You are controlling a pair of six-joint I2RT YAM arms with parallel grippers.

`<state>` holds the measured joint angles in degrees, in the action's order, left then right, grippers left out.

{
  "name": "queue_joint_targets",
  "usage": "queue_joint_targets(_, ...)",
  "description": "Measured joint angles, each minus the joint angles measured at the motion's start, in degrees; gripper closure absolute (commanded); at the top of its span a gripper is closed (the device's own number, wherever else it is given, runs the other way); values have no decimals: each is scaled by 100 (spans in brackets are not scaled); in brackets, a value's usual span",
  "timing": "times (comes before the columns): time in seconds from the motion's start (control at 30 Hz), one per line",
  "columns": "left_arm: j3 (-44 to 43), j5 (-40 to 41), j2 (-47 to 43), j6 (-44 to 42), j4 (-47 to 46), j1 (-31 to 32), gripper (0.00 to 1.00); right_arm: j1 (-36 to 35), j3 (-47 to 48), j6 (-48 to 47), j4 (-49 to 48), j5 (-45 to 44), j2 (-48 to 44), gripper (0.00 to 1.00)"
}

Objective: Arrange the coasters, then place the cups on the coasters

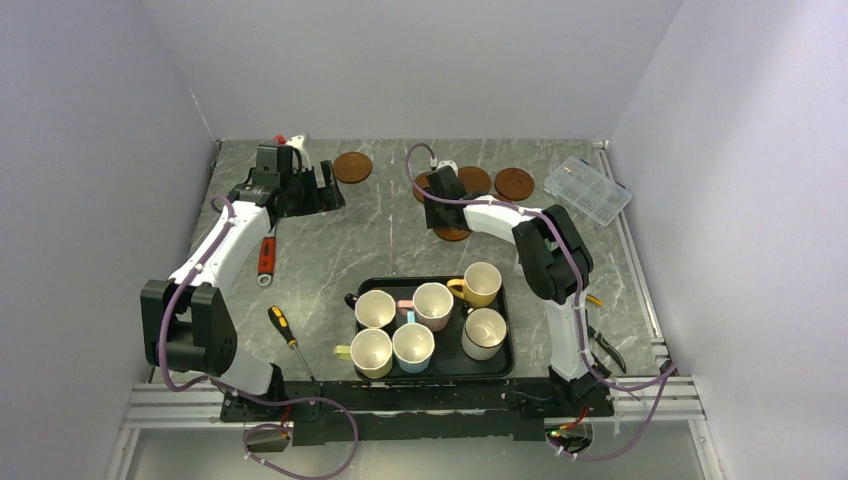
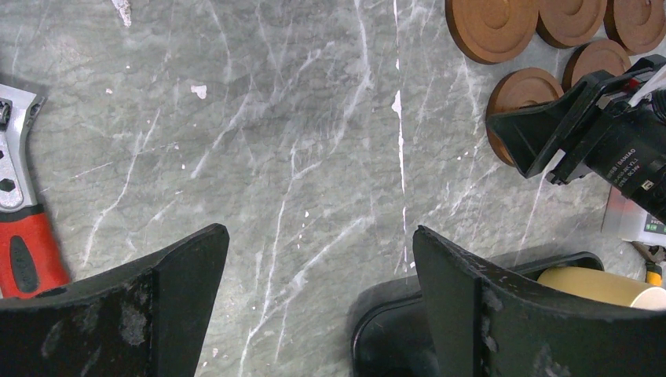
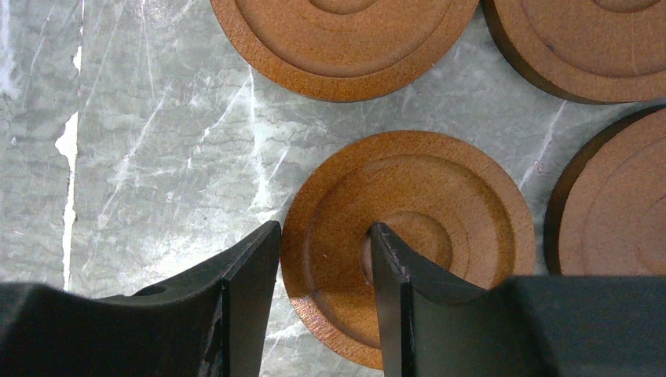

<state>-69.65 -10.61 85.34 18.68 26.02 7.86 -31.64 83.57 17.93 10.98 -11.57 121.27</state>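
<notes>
Several reddish-brown coasters lie at the back of the table: one alone (image 1: 352, 167) and a cluster (image 1: 474, 180). My right gripper (image 3: 325, 228) is shut on a coaster (image 3: 424, 228), one finger against its outer edge and the other in its centre recess; from above, this coaster (image 1: 452, 233) lies in front of the cluster. My left gripper (image 2: 320, 236) hangs open over bare table, with nothing between its fingers. Several cups, among them yellow (image 1: 482, 284), pink (image 1: 433, 305) and blue (image 1: 413, 346), stand in the black tray (image 1: 505, 365).
A red-handled tool (image 1: 266, 258) and a screwdriver (image 1: 283, 327) lie left of the tray. At the back right sits a clear plastic box (image 1: 588, 189). Pliers (image 1: 605, 345) lie by the right arm's base. Walls close in on both sides.
</notes>
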Motion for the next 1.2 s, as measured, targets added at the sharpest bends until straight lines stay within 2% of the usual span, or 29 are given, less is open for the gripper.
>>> queue_joint_targets(1.2,0,46,2,-24,0,0,6,221,188,-251,-205,164,177,50)
